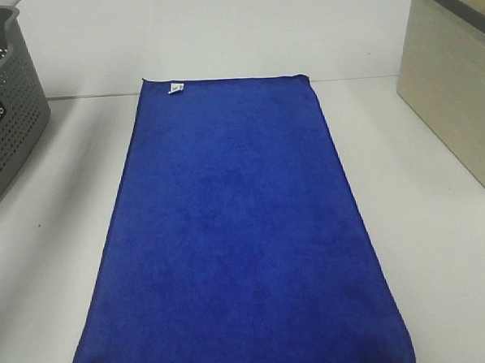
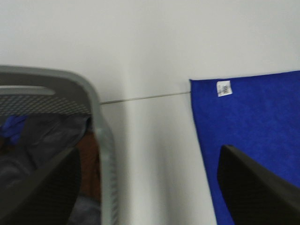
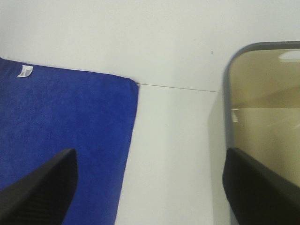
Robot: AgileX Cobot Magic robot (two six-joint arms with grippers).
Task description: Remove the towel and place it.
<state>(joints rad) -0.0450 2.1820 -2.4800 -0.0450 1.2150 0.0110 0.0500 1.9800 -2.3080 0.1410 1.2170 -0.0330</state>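
Royal-blue microfibre fills the middle of the exterior high view: the large rectangular towel point(image 1: 233, 239) lies spread flat on the white tabletop point(image 1: 441, 252), running from the centre top of the frame down past the bottom edge. Its small white tag point(image 1: 176, 89) sits on the far short edge, left of centre. A grey perforated plastic basket point(image 1: 2, 105) stands at the upper left of the frame, apart from the towel, and a beige bin with a dark rim point(image 1: 453, 89) stands at the upper right, also clear of the cloth. Neither arm shows in this view.

From the left wrist camera, the left gripper point(image 2: 150, 187) hangs with its two dark fingers point(image 2: 42, 187) spread wide and nothing between them, one over the grey basket, which holds dark cloth, the other over the towel's edge. The right gripper point(image 3: 150, 187) is likewise released, fingers point(image 3: 258, 187) wide apart and empty, one above the towel, one above the beige bin.
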